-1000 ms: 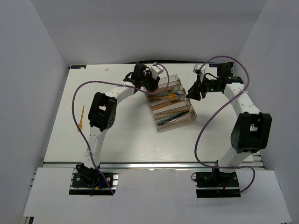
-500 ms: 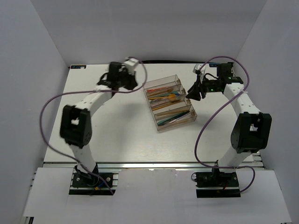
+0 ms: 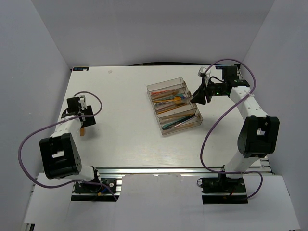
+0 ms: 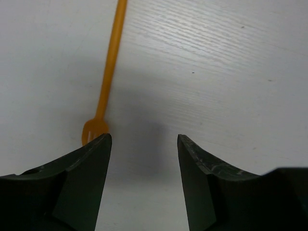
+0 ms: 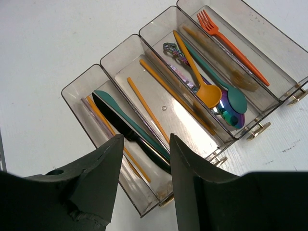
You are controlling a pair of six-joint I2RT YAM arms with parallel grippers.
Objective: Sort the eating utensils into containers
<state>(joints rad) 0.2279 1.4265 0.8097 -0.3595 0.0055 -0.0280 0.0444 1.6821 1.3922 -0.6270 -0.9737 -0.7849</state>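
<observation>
Tines of the slim orange fork (image 4: 108, 72) lie on the grainy white counter (image 4: 231, 57), just beside the left gripper (image 4: 144, 142), its dark wedge fingers spread, empty. Right gripper (image 5: 145, 140) hangs open above the clear brownish tray (image 5: 166, 108) of coloured utensils (image 5: 209, 94).

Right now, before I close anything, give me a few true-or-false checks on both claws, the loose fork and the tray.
1. The left claw is open and empty. True.
2. The orange fork lies centred between the left claw's fingers. False: it lies on the table outside the gap, with its tines next to one finger.
3. The right claw is shut on a utensil. False: it is open and empty, facing the tray.
4. A second orange fork lies in an end compartment of the tray. True.
</observation>
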